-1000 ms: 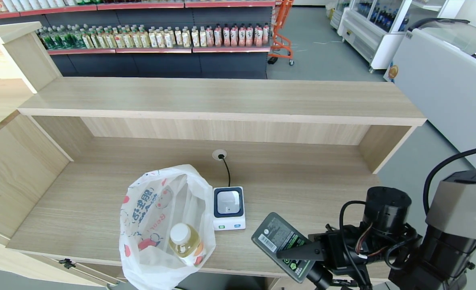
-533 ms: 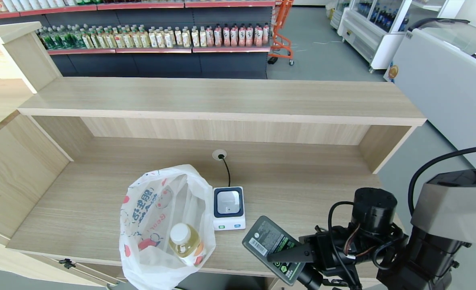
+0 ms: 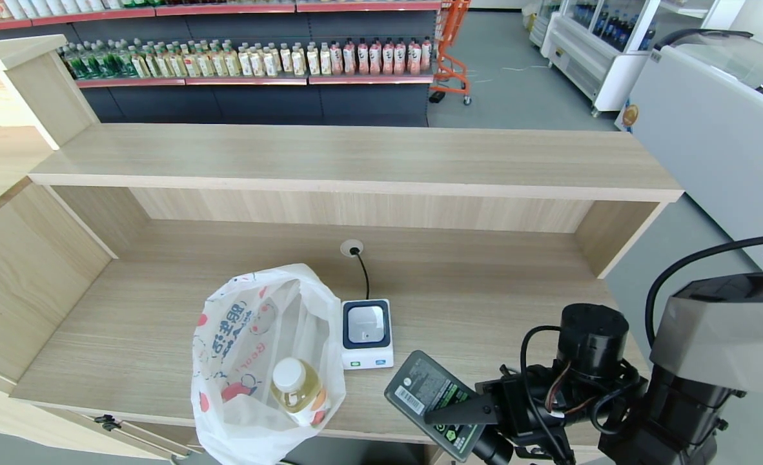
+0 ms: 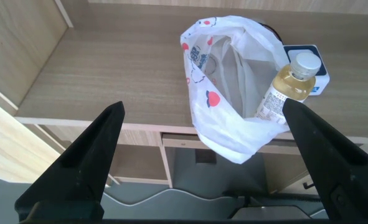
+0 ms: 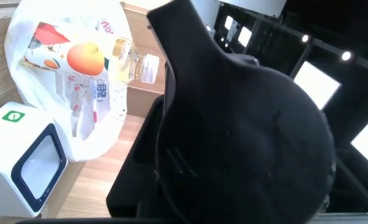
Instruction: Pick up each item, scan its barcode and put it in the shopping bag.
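Barcode side up, the dark flat packet hangs over the front edge of the counter, pinched at its near end by the right gripper. Over the last second it has slid leftward and a little nearer the robot, closing on the scanner, though it is still just to the scanner's right and not over the window. The scan step looks to be under way and not yet done. The label faces up, away from the glass, so it likely needs turning over. Left of the scanner, the shopping bag stands open with a bottle already inside. The left gripper is held back in front of the counter, short of the bag, fingers spread and empty.
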Robot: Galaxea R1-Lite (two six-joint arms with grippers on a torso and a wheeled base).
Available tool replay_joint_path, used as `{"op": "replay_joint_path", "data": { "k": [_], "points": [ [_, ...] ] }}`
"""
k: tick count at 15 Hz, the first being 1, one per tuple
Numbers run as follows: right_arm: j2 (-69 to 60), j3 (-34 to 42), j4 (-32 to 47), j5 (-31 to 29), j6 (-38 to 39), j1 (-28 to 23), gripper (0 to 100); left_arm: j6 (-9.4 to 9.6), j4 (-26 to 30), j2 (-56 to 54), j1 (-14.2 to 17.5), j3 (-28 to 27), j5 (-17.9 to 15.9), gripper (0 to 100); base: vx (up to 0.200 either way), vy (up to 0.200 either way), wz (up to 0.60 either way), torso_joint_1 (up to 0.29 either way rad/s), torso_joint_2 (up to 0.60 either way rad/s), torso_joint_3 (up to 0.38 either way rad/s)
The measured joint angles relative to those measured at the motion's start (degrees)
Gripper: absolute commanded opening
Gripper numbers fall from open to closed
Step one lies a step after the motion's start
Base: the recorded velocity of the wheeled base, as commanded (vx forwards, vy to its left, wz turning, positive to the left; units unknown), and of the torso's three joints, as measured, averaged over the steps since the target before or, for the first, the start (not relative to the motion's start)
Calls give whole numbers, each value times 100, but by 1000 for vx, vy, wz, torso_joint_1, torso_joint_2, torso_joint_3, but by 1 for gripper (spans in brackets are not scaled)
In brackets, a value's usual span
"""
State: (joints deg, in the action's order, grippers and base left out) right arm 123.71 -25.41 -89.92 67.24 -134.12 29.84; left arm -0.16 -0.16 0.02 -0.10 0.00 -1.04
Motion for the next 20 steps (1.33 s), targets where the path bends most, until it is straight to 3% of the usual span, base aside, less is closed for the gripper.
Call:
{"op": "replay_joint_path", "data": {
  "k": [6, 9, 12, 15, 17, 20],
  "points": [
    [44, -96, -2, 0, 22, 2, 0, 0, 0, 0, 2, 0, -2, 100, 0, 0, 0, 0, 0, 0],
    [-6, -135, 0, 4, 438, 2, 0, 0, 0, 0, 0, 0, -2, 100, 0, 0, 0, 0, 0, 0],
    [-304, -224, 123, -443, 2325, -18, 0, 0, 0, 0, 2, 0, -2, 100, 0, 0, 0, 0, 0, 0],
    [-1103, 71, 670, -2392, 4242, -173, 0, 0, 0, 0, 2, 0, -2, 100, 0, 0, 0, 0, 0, 0],
    [-1870, 516, 1024, -3271, 6279, -451, 0, 0, 0, 0, 0, 0, -2, 100, 0, 0, 0, 0, 0, 0],
    [-2660, 741, 1714, -3511, 9304, -1085, 0, 0, 0, 0, 2, 0, -2, 100, 0, 0, 0, 0, 0, 0]
  ]
}}
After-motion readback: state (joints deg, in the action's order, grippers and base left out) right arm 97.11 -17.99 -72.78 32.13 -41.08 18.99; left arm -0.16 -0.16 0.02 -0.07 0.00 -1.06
